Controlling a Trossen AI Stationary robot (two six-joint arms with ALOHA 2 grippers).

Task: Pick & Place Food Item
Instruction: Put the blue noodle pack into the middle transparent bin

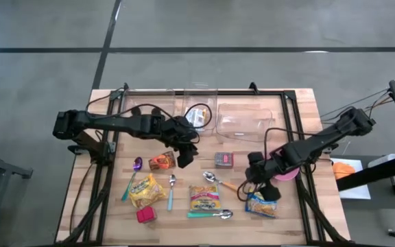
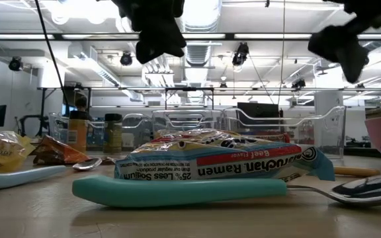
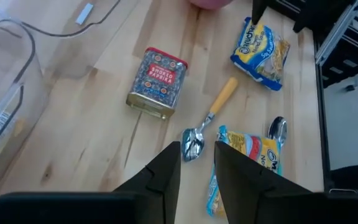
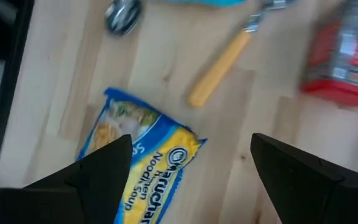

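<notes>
Middle clear bin (image 1: 199, 114): one packet inside, so task partly done.

Left end effector (image 1: 184, 155): just in front of that bin, fingers narrowly parted, empty.

Right end effector (image 1: 257, 180): well right of bin, wide open, empty, above blue-yellow noodle soup packet (image 1: 262, 204) on tabletop (image 1: 307, 103).

Remaining: grasp, carry to bin.

Light comes from above: in the low view, rows of ceiling lights (image 2: 197, 23) blaze white across the upper frame and wash out detail near them. Against that brightness both tools show only as black silhouettes along the top edge. The ramen packet (image 2: 220, 165) in the centre is sharp, while the room behind is slightly soft. From above, the desk (image 1: 108, 206) is evenly and brightly lit, with only short, faint shadows. The right wrist view is blurred in parts, the noodle soup packet (image 4: 142, 165) sharp; the left wrist view is crisper.
</notes>
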